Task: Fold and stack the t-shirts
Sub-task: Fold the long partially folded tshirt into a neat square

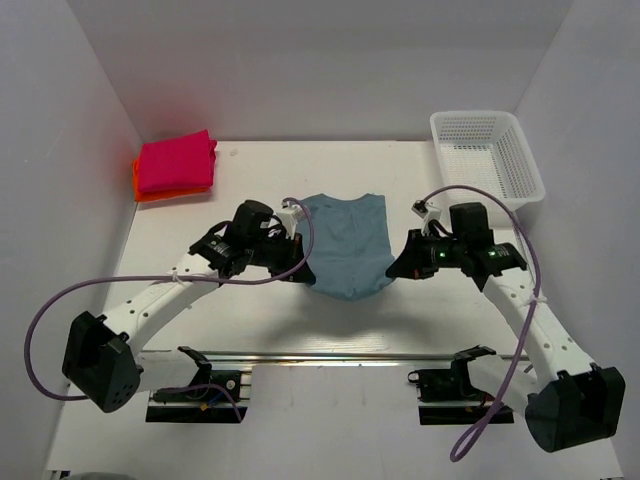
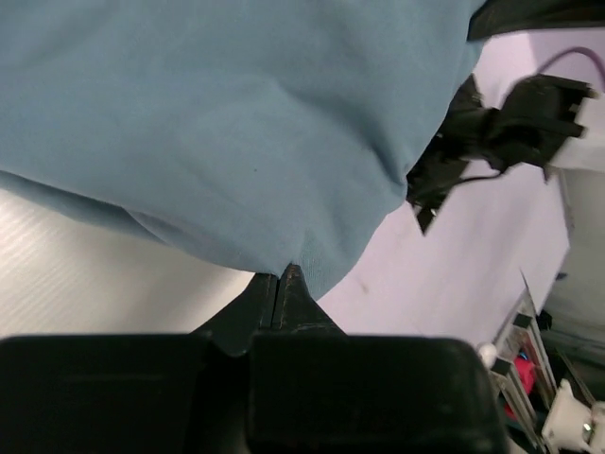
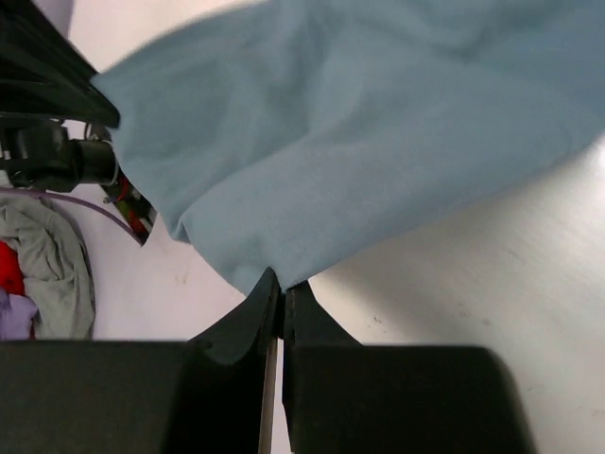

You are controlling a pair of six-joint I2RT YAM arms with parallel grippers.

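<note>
- the large dusty teal-blue cotton t-shirt (image 1: 345,245) is held up over the middle of the white desk (image 1: 250,325), between the two arms.
- the left jaws are clamping together on the shirt's edge at its 8 o'clock corner. the left wrist view is showing the tips closed with cloth pinched between them.
- the right jaws are likewise pinching shut on the edge at the 4 o'clock corner, and the fabric between the two grips is sagging a little towards 6 o'clock.
- judging from this, the step in hand is folding the near edge over towards 12 o'clock.
- doing it well is likely meaning lifting both corners to the same height, moving the two arms at one pace, holding the cloth lightly taut so no crease is forming, and laying the edge down square before letting go.
- counting t-shirts, there are three. one is the teal one in the grips, and the other two are waiting at 10 o'clock: one folded bright magenta-pink t-shirt (image 1: 177,162) resting on one folded orange-red t-shirt (image 1: 150,192).
- one white plastic mesh basket (image 1: 487,155) is sitting at 2 o'clock, well apart from the shirts.
</note>
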